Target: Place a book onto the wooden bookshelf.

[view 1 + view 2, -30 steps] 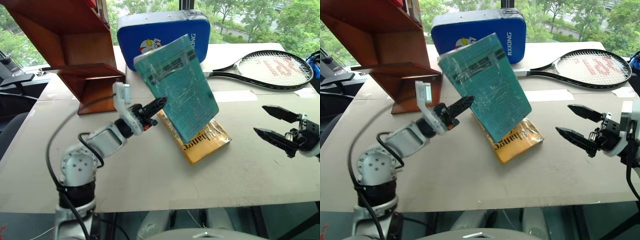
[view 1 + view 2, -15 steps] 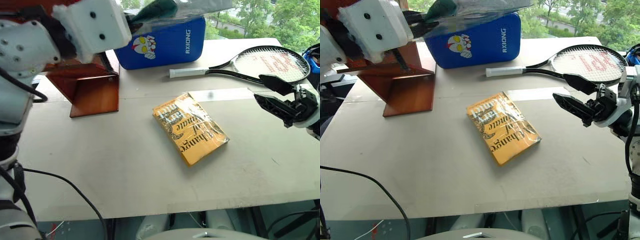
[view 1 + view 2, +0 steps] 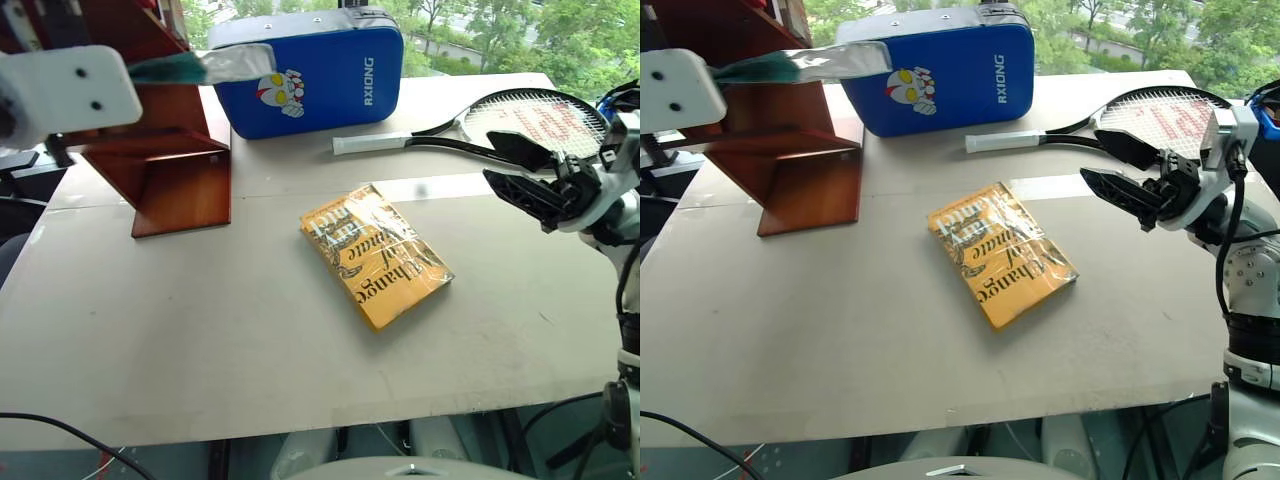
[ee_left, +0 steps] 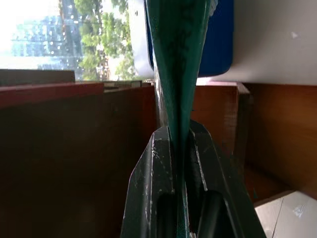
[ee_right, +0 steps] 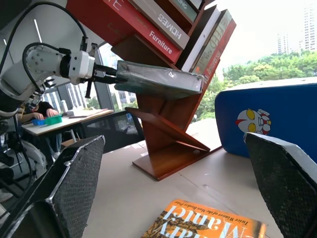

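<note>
Green trees fill the window behind a broad pale table (image 3: 200, 340), where a yellow-orange book (image 3: 376, 254) lies flat near the middle, wrapped in glossy plastic. Behind it stands a blue padded case (image 3: 310, 70) with a cartoon figure on its front, and a tennis racket (image 3: 500, 125) lies beside the case toward the right. At the table's far left corner stands the wooden bookshelf (image 3: 170, 150), reddish-brown with slanted boards; the right wrist view shows other books (image 5: 163, 20) leaning in its upper compartments. The left gripper (image 4: 181, 148) is pinched tight on the book (image 3: 805, 65), the teal one in shiny clear wrap, and holds it roughly level in the air by one edge. The book hangs just in front of the shelf's slanted boards, above the lower open compartment, and its free end reaches toward the blue case. I cannot tell whether it touches the wood. The right gripper (image 3: 1118, 170) hovers above the table on the right, near the racket's head, its two black fingers spread apart and holding nothing.
</note>
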